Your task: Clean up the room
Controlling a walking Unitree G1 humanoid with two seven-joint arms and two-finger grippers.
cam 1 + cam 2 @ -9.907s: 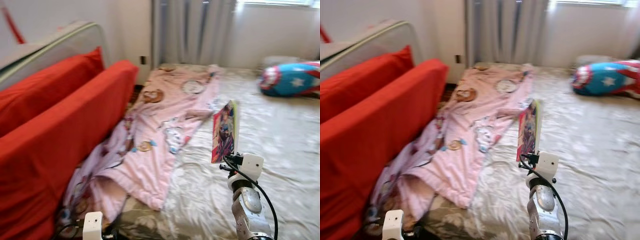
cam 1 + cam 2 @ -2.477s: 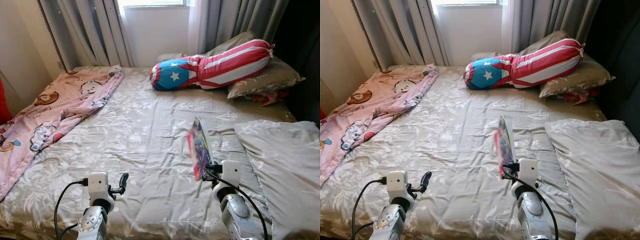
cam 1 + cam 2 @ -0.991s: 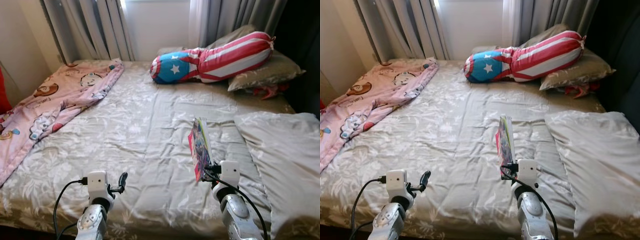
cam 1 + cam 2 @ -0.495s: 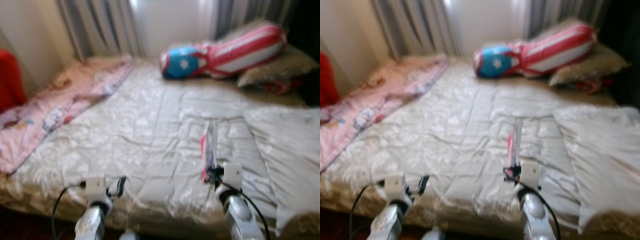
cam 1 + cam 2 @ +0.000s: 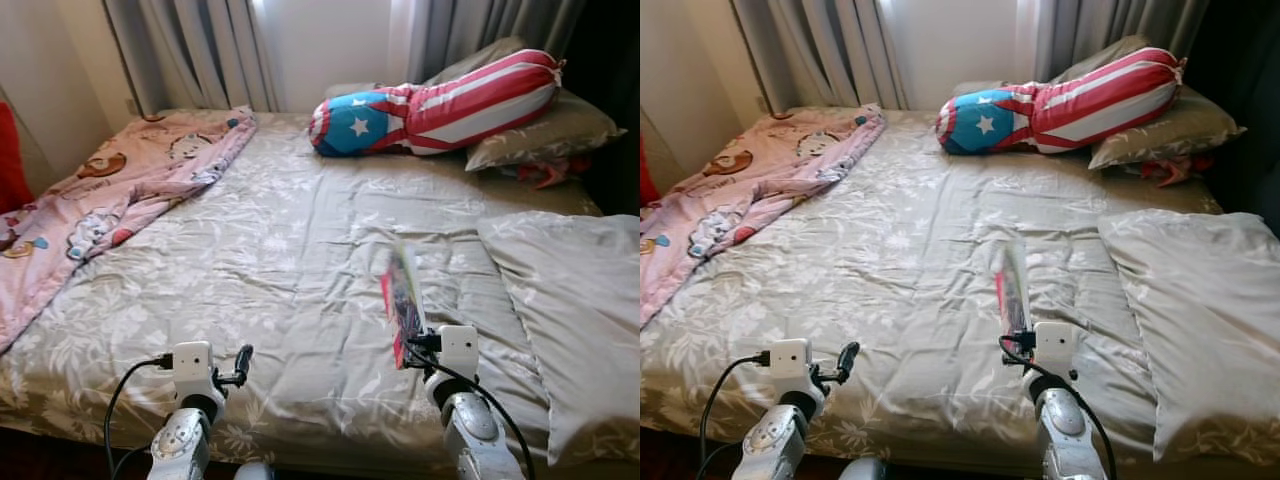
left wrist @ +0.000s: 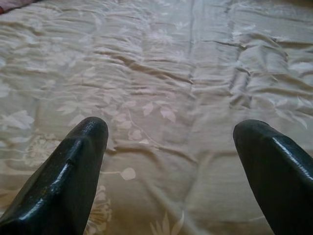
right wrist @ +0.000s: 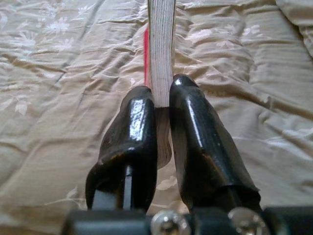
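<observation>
From the head views I'm watching my right tool point(image 5: 410, 345) holding a thin comic book point(image 5: 403, 302) upright by its lower edge, low over the near part of the bed point(image 5: 300, 230), while my left tool point(image 5: 240, 362) is hovering empty beside it. In the left wrist view the fingers point(image 6: 68, 171) are standing wide apart over bare sheet. In the right wrist view both fingers point(image 7: 132, 147) are pinching the book's point(image 7: 160, 44) page edge; I'm judging it fairly stiff, best gripped near the spine.
</observation>
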